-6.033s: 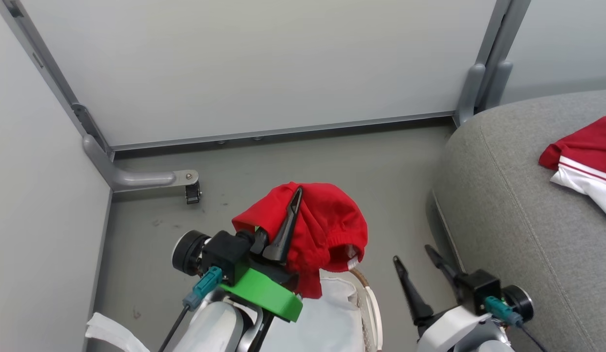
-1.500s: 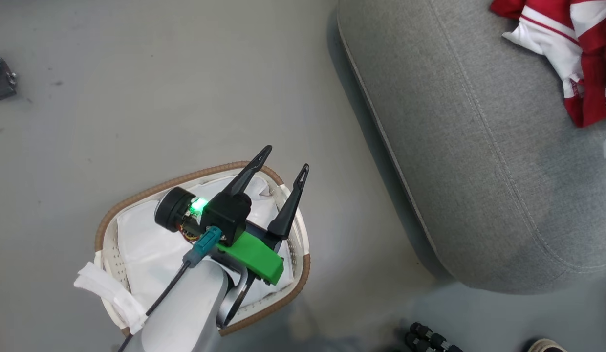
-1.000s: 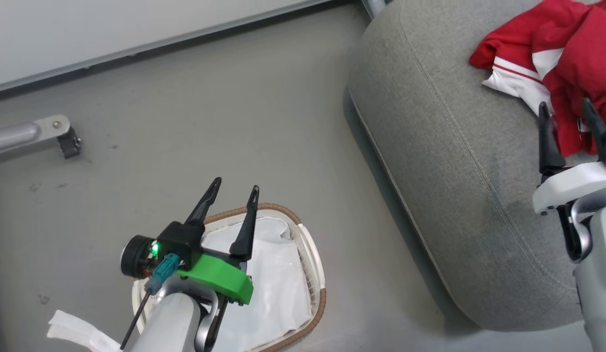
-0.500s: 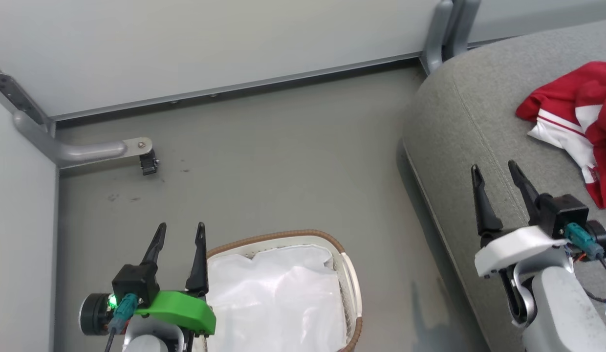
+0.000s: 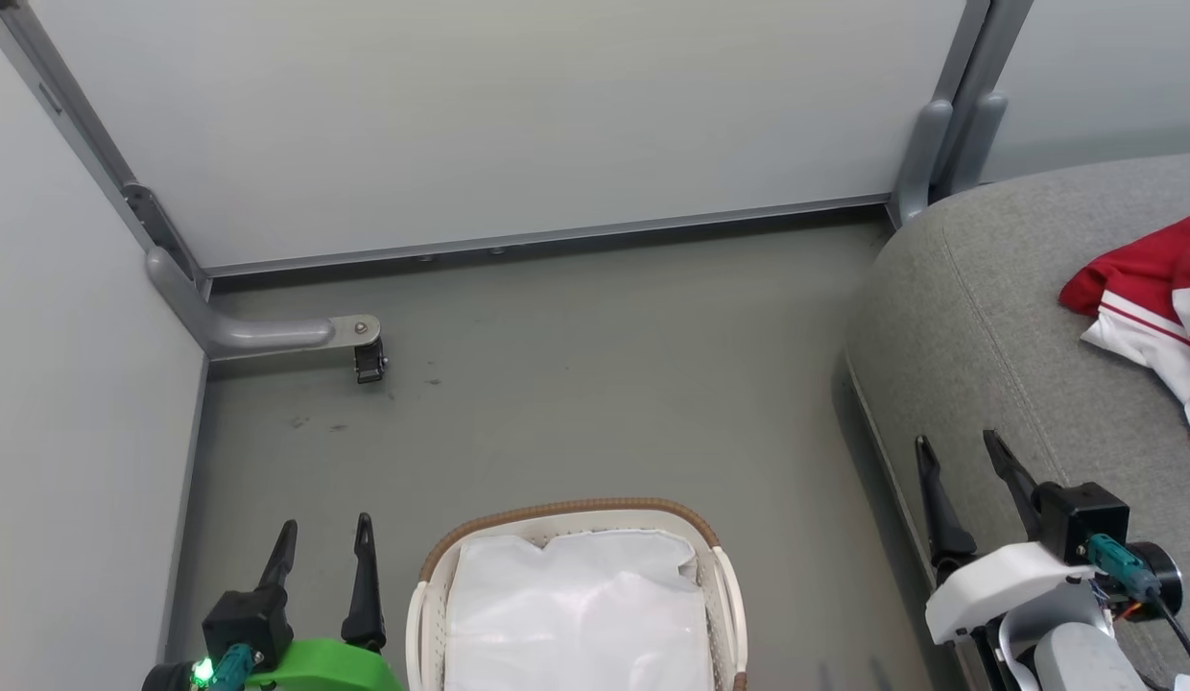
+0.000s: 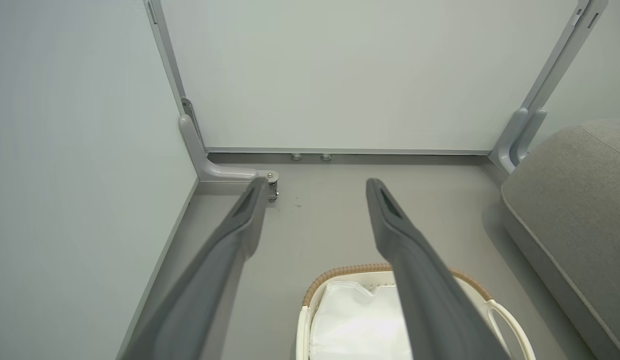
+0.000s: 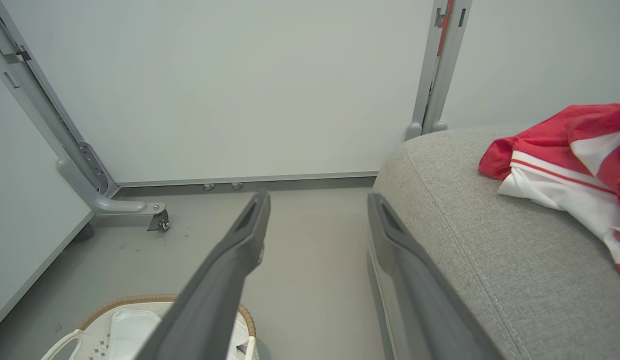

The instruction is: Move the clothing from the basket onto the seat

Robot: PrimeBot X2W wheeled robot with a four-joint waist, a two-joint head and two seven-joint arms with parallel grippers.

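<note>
Clothing (image 5: 1137, 280) on seat (image 5: 988, 345), partly out of view

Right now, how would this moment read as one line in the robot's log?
basket: only liner showing | clothing: on seat | left jaws: open, empty | right jaws: open, empty | task: looks done

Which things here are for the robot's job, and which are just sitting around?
For the job:
clothing, basket, seat, left gripper, right gripper

Just sitting around:
wall panel, caster wheel, floor
</note>
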